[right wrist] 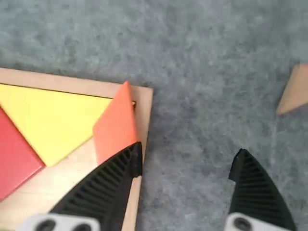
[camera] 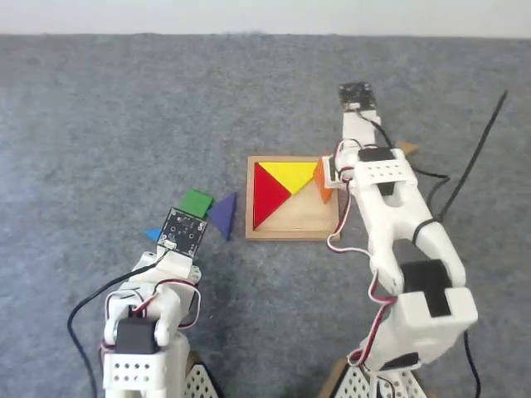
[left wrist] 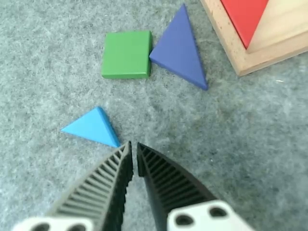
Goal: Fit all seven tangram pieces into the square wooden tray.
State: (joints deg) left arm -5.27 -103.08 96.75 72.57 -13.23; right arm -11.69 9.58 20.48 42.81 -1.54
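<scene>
The square wooden tray (camera: 290,230) holds a red triangle (camera: 268,196) and a yellow triangle (camera: 288,175). An orange parallelogram (right wrist: 115,127) lies at the tray's right side, its edge over the rim (right wrist: 144,110). My right gripper (right wrist: 188,161) is open, with one finger (right wrist: 126,166) next to the orange piece and the other over the carpet. A green square (left wrist: 126,54), a dark blue triangle (left wrist: 180,48) and a light blue triangle (left wrist: 91,127) lie on the carpet left of the tray. My left gripper (left wrist: 134,147) is shut and empty, just beside the light blue triangle.
A tan wooden piece (right wrist: 293,89) lies on the grey carpet to the right of the tray, also seen in the high view (camera: 408,149). The right arm (camera: 390,207) stretches along the tray's right side. Open carpet lies beyond the tray.
</scene>
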